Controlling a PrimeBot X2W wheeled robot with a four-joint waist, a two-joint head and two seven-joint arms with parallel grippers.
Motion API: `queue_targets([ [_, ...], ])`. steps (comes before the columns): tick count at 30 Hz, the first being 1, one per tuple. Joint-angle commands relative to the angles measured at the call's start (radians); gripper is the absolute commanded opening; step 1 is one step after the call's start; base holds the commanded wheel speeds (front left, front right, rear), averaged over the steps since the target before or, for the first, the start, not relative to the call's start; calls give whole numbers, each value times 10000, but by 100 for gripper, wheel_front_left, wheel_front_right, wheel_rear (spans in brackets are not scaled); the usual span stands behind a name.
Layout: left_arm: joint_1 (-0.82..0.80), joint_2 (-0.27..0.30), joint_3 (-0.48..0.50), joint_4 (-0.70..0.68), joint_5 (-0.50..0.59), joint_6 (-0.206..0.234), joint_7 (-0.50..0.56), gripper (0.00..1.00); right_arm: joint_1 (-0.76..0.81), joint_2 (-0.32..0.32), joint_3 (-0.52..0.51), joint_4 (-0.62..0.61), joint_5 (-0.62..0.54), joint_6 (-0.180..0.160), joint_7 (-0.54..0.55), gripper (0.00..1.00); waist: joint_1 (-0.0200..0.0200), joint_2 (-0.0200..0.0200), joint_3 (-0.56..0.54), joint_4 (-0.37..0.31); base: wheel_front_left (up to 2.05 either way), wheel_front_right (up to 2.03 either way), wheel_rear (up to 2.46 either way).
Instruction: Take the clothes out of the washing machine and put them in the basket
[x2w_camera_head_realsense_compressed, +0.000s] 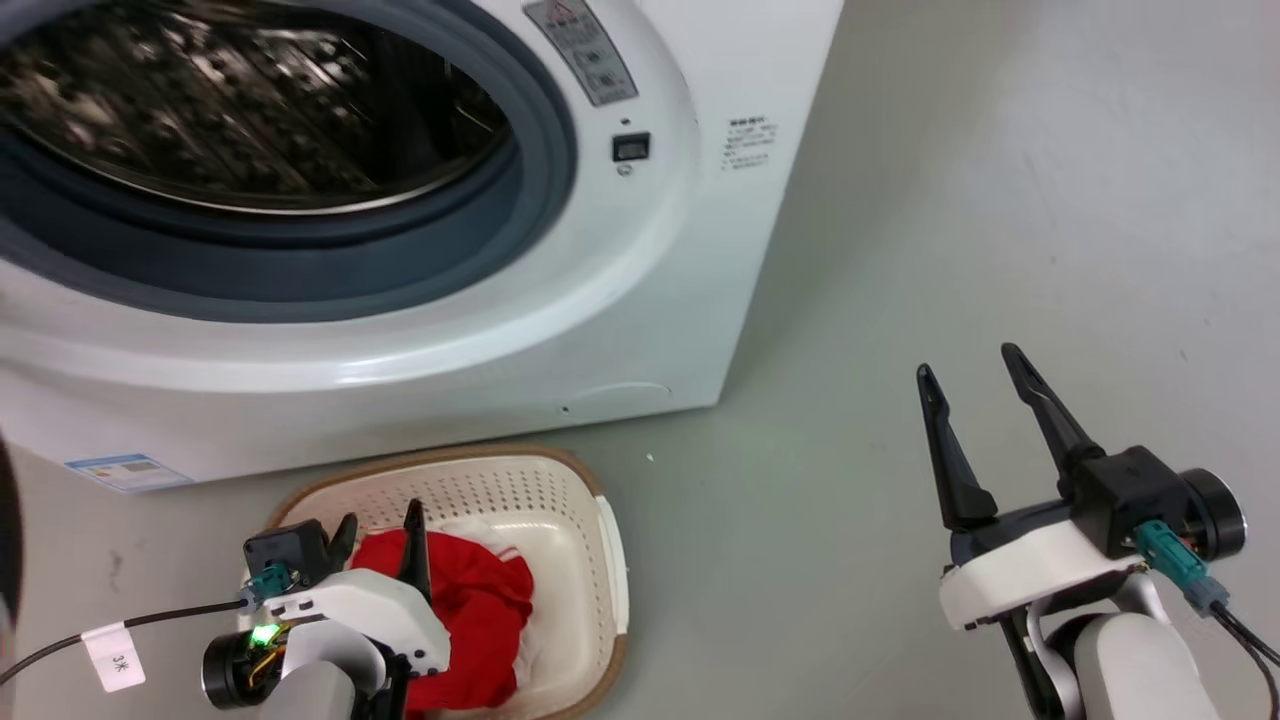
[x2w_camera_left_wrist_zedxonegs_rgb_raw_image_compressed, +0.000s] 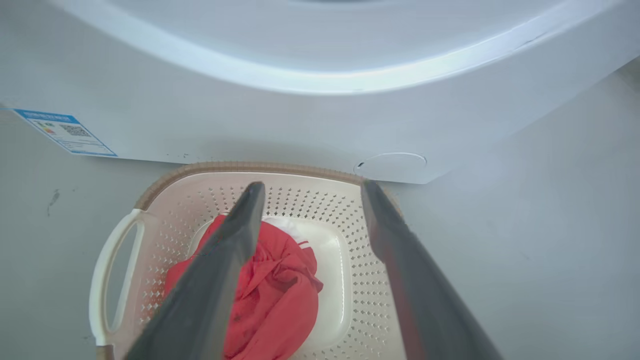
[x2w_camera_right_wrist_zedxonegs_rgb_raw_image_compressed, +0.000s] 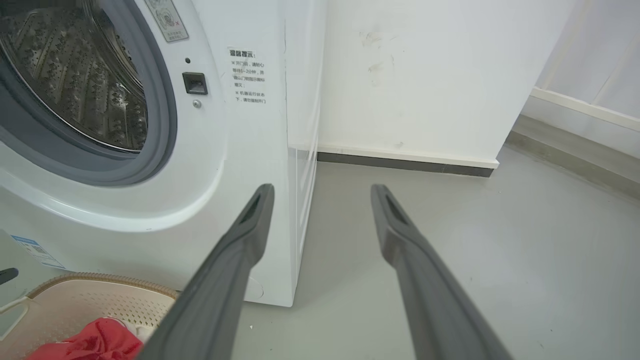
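Red clothes lie heaped in the basket, which stands on the floor just in front of the washer, whose porthole gapes on a steel drum. The left gripper hangs over the basket, fingers spread and holding nothing. The right gripper is off to the side above the floor, likewise spread and empty.

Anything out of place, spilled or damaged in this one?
Nothing stands out. The clothes lie bundled inside the basket, which sits upright on the floor before the washing machine. The left claw and right claw are open, holding nothing. Only a tiny white speck marks the floor.
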Motion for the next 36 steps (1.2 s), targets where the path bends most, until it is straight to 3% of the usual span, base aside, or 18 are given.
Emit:
queue_targets([
  [1, 213, -68, 67, -298, 209, -56, -21, 100, 233, 5, -107, -113, -84, -9, 102, 100, 2, -1, -691, 585, 0, 0, 0],
  [15, 1577, -391, 322, -5089, 2216, -17, -23, 100, 1286, 5, -783, -573, -234, -9, 629, 100, 2, -1, -2174, 1406, 0, 0, 0],
  [28, 2772, 30, 120, -7242, 2888, 184, 185, 100, 1897, 7, -909, -817, -143, -9, 802, 100, 2, -1, -2852, 1785, 0, 0, 0],
  [36, 3311, 59, 156, -7635, 2681, 312, 645, 100, 2081, 7, -886, -989, -144, -11, 885, 100, 2, -1, -2974, 1832, 0, 0, 0],
])
